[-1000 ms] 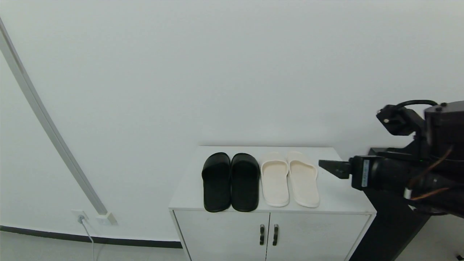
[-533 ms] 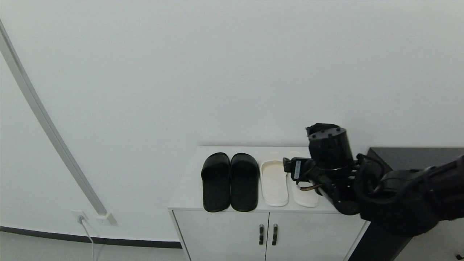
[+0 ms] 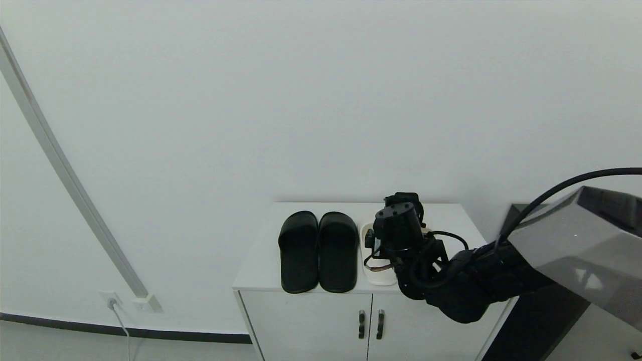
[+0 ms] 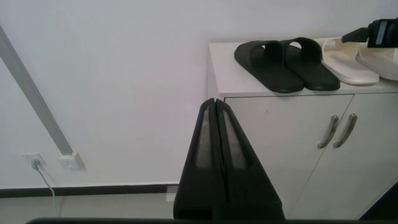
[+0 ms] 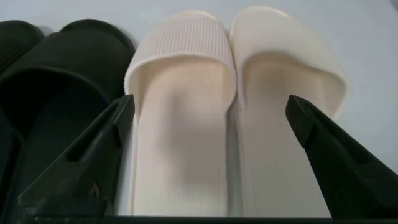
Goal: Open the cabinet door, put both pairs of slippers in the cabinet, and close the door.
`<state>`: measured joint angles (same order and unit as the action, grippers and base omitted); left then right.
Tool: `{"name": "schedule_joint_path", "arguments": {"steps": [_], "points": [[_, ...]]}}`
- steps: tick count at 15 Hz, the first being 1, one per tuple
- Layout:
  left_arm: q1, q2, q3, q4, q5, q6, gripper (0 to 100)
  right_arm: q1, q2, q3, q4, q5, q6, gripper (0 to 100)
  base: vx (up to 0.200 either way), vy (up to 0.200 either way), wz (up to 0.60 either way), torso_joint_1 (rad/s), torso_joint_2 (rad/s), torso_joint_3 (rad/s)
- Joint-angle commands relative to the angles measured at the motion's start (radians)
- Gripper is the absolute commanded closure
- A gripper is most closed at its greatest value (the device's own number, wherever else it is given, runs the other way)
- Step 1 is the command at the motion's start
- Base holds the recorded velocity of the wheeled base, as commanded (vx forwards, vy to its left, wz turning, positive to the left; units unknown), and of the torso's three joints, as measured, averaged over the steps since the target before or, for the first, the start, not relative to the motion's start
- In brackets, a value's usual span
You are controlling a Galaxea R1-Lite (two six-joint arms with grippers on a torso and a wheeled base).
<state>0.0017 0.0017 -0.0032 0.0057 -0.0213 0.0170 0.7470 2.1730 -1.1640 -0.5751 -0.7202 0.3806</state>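
With fingers [image 5: 93, 162] spread wide, the right gripper [image 5: 209, 107] is poised over the cream slippers [image 5: 186, 162], likely light, pliable foam best squeezed together at the straps; the left gripper [image 4: 216, 106] is closed on nothing

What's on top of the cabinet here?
On the cabinet top: a black pair and a cream pair, side by side. From the head view, the right arm covers most of the cream pair.

A low white cabinet [image 3: 261, 271] is set against the wall. Its two white doors [image 3: 306, 326] are shut, with two dark vertical handles [image 3: 362, 324] side by side at the middle seam. On its top, a pair of black rubber slide slippers [image 3: 318, 251] is laid on the left, toes to the wall. A pair of cream rubber slide slippers [image 5: 180, 143] is laid just beside it on the right, parallel.
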Motion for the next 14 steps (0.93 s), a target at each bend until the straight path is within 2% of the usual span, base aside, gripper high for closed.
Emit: {"name": "schedule_joint_path", "arguments": {"steps": [1,9,13,14], "points": [[0.0,0.0,0.0,0.0,0.0,-0.002,100,-0.018,0.088,-0.068,0.001,0.001,-0.006,0,0.0,0.0,0.0,0.0,0.0,0.0],[0.0,0.0,0.0,0.0,0.0,-0.002,100,-0.104,0.186,-0.194,0.004,0.01,-0.025,0,0.0,0.0,0.0,0.0,0.0,0.0],[0.0,0.0,0.0,0.0,0.0,-0.002,100,-0.117,0.214,-0.206,-0.005,0.027,-0.037,0,0.0,0.0,0.0,0.0,0.0,0.0],[0.0,0.0,0.0,0.0,0.0,-0.002,100,-0.117,0.212,-0.207,-0.009,0.027,-0.042,100,0.0,0.0,0.0,0.0,0.0,0.0]]}}
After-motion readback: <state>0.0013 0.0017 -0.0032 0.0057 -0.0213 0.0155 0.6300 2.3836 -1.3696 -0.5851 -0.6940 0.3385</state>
